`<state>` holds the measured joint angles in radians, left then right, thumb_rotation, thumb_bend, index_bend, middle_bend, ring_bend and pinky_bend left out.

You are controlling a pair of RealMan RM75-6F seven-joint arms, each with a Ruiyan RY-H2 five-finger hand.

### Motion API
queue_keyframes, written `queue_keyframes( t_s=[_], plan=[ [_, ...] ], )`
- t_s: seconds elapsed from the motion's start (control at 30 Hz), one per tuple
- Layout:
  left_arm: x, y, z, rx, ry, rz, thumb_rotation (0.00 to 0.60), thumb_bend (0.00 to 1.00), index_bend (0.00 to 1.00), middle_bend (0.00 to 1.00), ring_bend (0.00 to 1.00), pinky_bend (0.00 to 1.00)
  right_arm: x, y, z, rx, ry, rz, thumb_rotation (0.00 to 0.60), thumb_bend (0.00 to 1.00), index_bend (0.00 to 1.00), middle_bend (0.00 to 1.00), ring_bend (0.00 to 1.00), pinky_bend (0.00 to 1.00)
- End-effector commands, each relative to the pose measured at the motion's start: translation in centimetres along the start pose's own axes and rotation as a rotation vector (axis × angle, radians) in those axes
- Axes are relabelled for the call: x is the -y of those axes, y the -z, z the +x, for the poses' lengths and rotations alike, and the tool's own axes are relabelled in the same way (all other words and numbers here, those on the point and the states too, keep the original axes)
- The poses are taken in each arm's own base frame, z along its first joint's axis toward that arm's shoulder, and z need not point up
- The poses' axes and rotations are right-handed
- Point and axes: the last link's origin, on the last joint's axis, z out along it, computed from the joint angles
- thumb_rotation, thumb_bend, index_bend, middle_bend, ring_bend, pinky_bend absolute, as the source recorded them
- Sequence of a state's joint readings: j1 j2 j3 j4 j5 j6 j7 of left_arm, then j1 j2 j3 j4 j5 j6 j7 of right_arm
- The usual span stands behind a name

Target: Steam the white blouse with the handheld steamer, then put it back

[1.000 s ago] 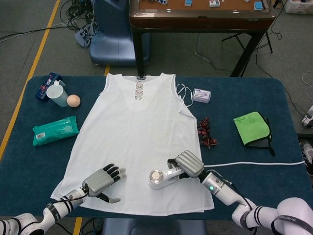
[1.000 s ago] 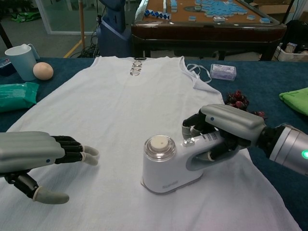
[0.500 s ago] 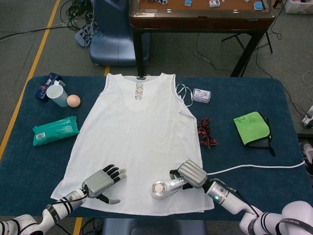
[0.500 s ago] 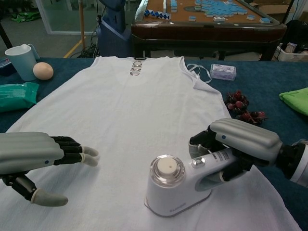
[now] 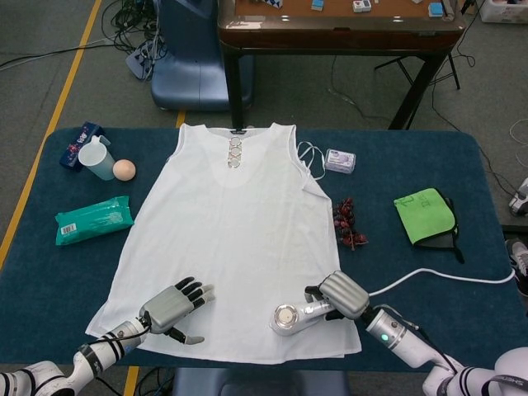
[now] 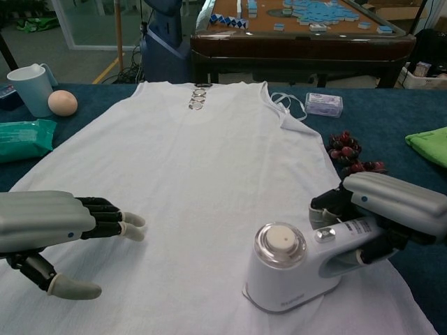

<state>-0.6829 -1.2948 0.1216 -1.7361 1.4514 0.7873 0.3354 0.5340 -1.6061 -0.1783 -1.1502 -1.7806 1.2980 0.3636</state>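
Steaming looks to be the step we are in, not yet the putting back. Our right hand (image 6: 380, 216) has its fingers wrapped round the handle of the steamer (image 6: 297, 271), and the steamer's base sits on the blouse (image 5: 235, 239) at its lower right corner, close to the hem and the side edge. Its cord (image 5: 437, 276) trails off to the right across the counter (image 5: 412, 330). Our left hand (image 5: 172, 305) holds nothing; its fingers lie spread and fairly straight over the lower left part of the blouse, and from the chest view we judge the fingertips to be resting on the cloth or just above it, though we cannot tell whether they press it. The blouse itself lies flat and spread, neck toward the far edge, covering the middle of the counter. We cannot see any steam, and the cloth shows no marks to tell us how much of it has been treated, so we cannot say how far the steaming has gone; with the steamer at the lowest corner, it may be near the end of a pass. What remains, as we judge it, is any untreated area, then setting the steamer down off the blouse, wherever its place is; the views show no obvious stand.
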Motion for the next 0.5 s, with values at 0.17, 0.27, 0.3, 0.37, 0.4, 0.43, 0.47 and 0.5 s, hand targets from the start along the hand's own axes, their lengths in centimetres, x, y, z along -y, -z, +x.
queue_keyframes(
  t_s=[0.17,0.27,0.3,0.37,0.4,0.43,0.47,0.5],
  plan=[
    [0.0,0.1,0.0,-0.001,-0.001,0.003,0.061,0.13,0.06,0.00,0.00,0.00,-1.9,1.7,1.1,-0.025,0.022,-0.062,0.600,0.50,0.83,0.82,0.82,0.79],
    [0.0,0.1,0.0,-0.001,-0.002,0.003,0.064,0.13,0.06,0.00,0.00,0.00,-2.8,2.7,1.8,-0.037,0.046,-0.094,0.600,0.50,0.83,0.82,0.82,0.79],
    [0.0,0.1,0.1,-0.001,-0.002,0.002,0.064,0.13,0.06,0.00,0.00,0.00,-3.2,3.0,2.0,-0.042,0.055,-0.104,0.600,0.50,0.83,0.82,0.82,0.79],
    [0.0,0.2,0.1,-0.003,-0.004,0.002,0.063,0.13,0.06,0.00,0.00,0.00,-3.8,3.7,2.6,-0.058,0.070,-0.130,0.600,0.50,0.83,0.82,0.82,0.79],
    [0.0,0.2,0.2,-0.004,-0.004,0.002,0.062,0.13,0.06,0.00,0.00,0.00,-4.1,4.1,2.9,-0.067,0.074,-0.141,0.600,0.50,0.83,0.82,0.82,0.79],
    [0.0,0.2,0.3,-0.005,-0.005,0.002,0.065,0.13,0.06,0.00,0.00,0.00,-4.4,4.5,3.4,-0.083,0.077,-0.155,0.600,0.50,0.83,0.82,0.82,0.79],
    [0.0,0.3,0.3,-0.008,-0.006,0.002,0.065,0.13,0.06,0.00,0.00,0.00,-4.6,4.9,3.7,-0.097,0.077,-0.164,0.600,0.50,0.83,0.82,0.82,0.79],
    [0.0,0.3,0.4,-0.011,-0.006,0.004,0.066,0.13,0.06,0.00,0.00,0.00,-4.7,5.3,4.3,-0.120,0.076,-0.173,0.600,0.50,0.83,0.82,0.82,0.79]
  ],
)
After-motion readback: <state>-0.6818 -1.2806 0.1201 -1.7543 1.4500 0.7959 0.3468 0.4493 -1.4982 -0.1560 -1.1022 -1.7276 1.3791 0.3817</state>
